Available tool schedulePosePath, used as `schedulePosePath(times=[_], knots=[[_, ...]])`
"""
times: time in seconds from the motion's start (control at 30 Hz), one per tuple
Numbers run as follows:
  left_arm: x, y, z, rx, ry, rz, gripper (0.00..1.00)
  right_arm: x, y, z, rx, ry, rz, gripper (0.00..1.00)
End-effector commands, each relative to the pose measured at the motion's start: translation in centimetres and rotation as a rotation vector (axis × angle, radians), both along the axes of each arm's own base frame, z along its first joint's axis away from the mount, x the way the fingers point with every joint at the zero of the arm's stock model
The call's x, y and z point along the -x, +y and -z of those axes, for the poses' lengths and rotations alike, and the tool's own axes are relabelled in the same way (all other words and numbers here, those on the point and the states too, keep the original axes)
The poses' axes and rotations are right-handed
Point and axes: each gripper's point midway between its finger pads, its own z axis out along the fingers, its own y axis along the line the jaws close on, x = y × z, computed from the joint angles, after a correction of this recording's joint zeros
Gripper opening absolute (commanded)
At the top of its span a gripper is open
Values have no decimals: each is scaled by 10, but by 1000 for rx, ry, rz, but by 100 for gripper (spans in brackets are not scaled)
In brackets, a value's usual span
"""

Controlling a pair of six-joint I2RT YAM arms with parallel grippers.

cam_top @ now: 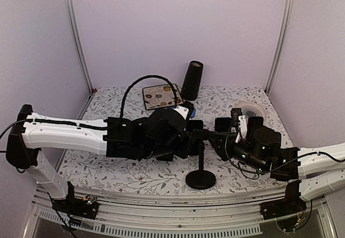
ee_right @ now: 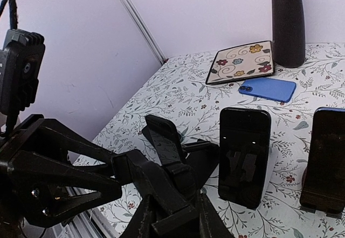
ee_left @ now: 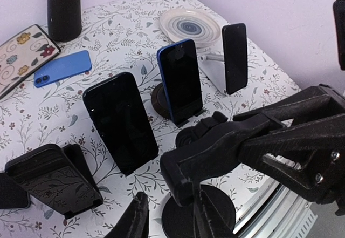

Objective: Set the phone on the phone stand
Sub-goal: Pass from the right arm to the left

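A black phone stand with a round base (cam_top: 200, 179) and thin pole stands at the table's front; its head (ee_left: 226, 141) is held up between both grippers. My right gripper (cam_top: 218, 136) is shut on that head, also in its own wrist view (ee_right: 175, 222). My left gripper (cam_top: 190, 135) is open, its fingers (ee_left: 135, 219) apart on either side of the head's end and pole. A blue phone (ee_left: 62, 68) lies flat at the back. Neither gripper holds a phone.
Black phones lean on other stands: one at middle (ee_left: 121, 122), a blue-edged one (ee_left: 180, 81), one on a white stand (ee_left: 235, 57), one at near left (ee_left: 51, 178). A dark cylinder (cam_top: 192, 80), patterned tile (cam_top: 160, 96) and striped plate (cam_top: 250, 108) sit at the back.
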Motion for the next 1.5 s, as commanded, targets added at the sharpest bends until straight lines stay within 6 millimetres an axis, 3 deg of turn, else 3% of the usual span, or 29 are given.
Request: schedulePosePath(times=[0.0,0.17,0.5,0.67,0.77,0.9,1.2,1.3,1.47], knots=[[-10,-10,-7,46,-6,-6,28,0,10,-44,-127,-49,-17,2],[-9,-13,-9,51,-10,9,27,1,12,-43,-126,-47,-27,2],[-8,-12,-6,52,-9,15,0,3,13,-38,-117,-39,-35,3],[-5,-12,-7,47,-17,22,0,2,12,-33,-105,-24,-30,10],[-3,-11,-6,41,-22,22,0,2,11,-31,-97,-14,-25,17],[-1,-11,-7,39,-30,18,0,0,7,-25,-65,15,-3,41],[0,-11,-9,45,-37,11,0,-3,-14,-24,-3,84,83,77],[1,-12,-11,51,-42,5,0,-3,-24,-25,27,116,112,82],[4,-14,-10,48,-49,-5,0,6,-31,-18,117,189,89,78]])
